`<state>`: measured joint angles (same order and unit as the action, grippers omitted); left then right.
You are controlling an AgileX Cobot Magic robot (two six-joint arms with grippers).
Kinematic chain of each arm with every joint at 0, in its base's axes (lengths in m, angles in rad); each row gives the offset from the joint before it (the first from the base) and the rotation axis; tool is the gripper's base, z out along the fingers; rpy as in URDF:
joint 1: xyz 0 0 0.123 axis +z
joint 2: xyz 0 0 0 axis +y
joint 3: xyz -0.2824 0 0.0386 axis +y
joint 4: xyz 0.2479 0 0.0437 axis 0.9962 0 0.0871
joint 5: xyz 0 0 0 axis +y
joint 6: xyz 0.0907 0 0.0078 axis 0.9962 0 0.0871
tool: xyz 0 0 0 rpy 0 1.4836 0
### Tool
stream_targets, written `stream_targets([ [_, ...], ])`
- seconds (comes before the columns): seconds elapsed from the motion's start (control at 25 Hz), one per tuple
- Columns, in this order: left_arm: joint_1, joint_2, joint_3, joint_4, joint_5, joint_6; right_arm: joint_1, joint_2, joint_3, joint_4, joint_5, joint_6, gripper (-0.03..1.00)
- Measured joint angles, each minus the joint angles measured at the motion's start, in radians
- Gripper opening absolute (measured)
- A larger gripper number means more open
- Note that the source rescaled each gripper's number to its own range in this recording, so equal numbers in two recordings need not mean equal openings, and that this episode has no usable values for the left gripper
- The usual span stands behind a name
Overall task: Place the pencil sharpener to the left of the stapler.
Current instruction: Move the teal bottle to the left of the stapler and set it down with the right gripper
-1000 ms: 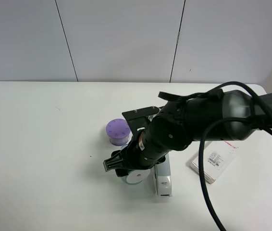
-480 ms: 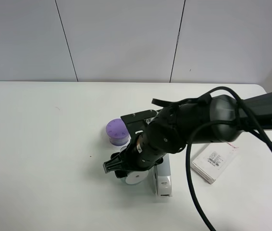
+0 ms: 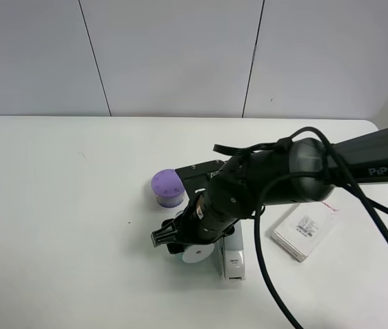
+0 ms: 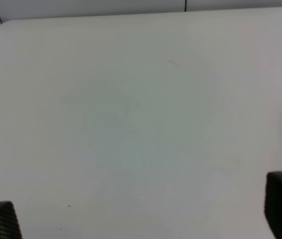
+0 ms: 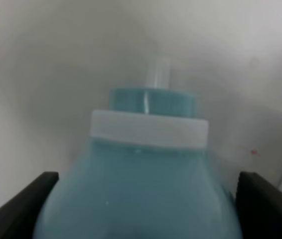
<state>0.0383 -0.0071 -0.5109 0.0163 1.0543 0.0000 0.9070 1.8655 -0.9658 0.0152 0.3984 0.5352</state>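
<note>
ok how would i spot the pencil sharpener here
On the white table, look under the black arm, just left of the long grey-white stapler. The pencil sharpener is the small teal body with a round white face, unlike the purple tub behind it.

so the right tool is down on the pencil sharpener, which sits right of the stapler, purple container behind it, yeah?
No. The exterior high view shows the pencil sharpener sitting left of the stapler, not right. The rest holds: the right tool is down on it and the purple container is behind it.
</note>
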Motion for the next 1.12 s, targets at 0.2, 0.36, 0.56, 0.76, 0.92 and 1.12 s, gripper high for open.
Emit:
stream_targets([
  [0.2,0.0,0.0,0.0,0.0,0.0,0.0,0.0,0.007,0.0,0.002,-0.009,0.0,0.0],
  [0.36,0.0,0.0,0.0,0.0,0.0,0.0,0.0,0.007,0.0,0.003,-0.009,-0.001,0.0],
  [0.56,0.0,0.0,0.0,0.0,0.0,0.0,0.0,0.007,0.0,0.004,-0.009,-0.001,0.0],
  [0.76,0.0,0.0,0.0,0.0,0.0,0.0,0.0,0.007,0.0,0.003,-0.009,-0.001,0.0],
  [0.92,0.0,0.0,0.0,0.0,0.0,0.0,0.0,0.007,0.0,0.003,-0.009,-0.001,0.0],
  [1.12,0.0,0.0,0.0,0.0,0.0,0.0,0.0,0.007,0.0,0.003,-0.009,-0.001,0.0],
])
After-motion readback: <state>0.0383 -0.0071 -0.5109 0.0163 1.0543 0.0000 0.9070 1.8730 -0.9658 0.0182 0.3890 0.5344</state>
